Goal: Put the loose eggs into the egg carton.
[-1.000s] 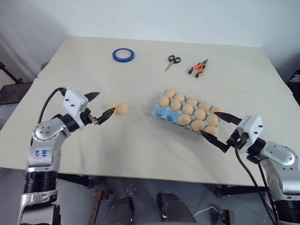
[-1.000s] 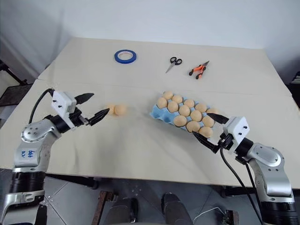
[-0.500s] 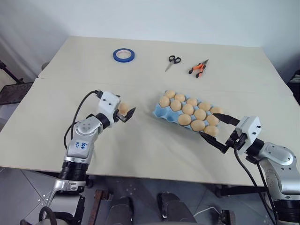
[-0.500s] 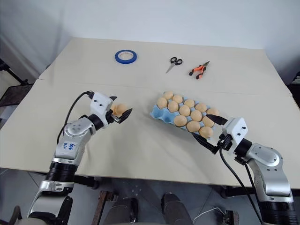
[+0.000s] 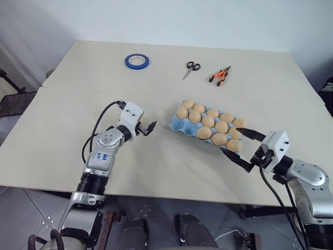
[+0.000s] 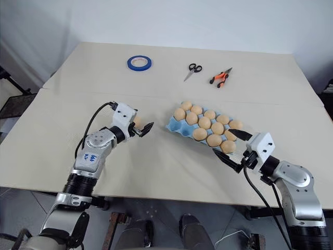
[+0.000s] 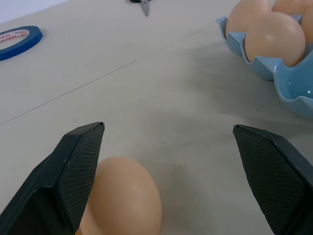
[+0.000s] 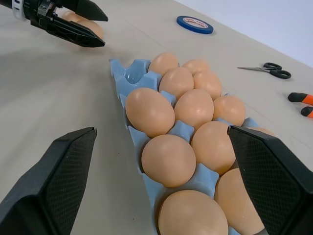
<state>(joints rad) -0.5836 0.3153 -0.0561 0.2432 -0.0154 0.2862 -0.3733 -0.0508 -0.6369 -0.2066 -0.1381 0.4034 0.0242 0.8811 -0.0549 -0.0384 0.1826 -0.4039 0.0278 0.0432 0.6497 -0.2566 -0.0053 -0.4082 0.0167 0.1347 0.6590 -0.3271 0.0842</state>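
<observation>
On the table, head views: the light blue egg carton (image 5: 205,127) lies slantwise right of centre, its cups nearly all filled with tan-orange eggs.
Loose egg, head views: an egg (image 6: 136,121) lies left of the carton, mostly hidden behind the left gripper (image 5: 147,126); a small part of it peeks out.
Left gripper: fingers spread wide, nothing between them.
Right gripper (image 5: 240,147): fingers wide apart at the carton's near right end, nothing held; whether a tip touches the carton cannot be told.
Far side: a blue tape roll (image 5: 137,61), scissors (image 5: 191,68) and orange-handled pliers (image 5: 220,75).
Left wrist view: the loose egg (image 7: 124,200), smooth and tan-orange, lies just beside one black finger (image 7: 73,166), cut off by the frame edge; contact cannot be told. The carton's corner (image 7: 274,68) is ahead, with one bare cup.
Right wrist view: the carton runs between the open fingers (image 8: 58,171); loose eggs (image 8: 83,22) lie half hidden behind the left gripper, their number unclear.
</observation>
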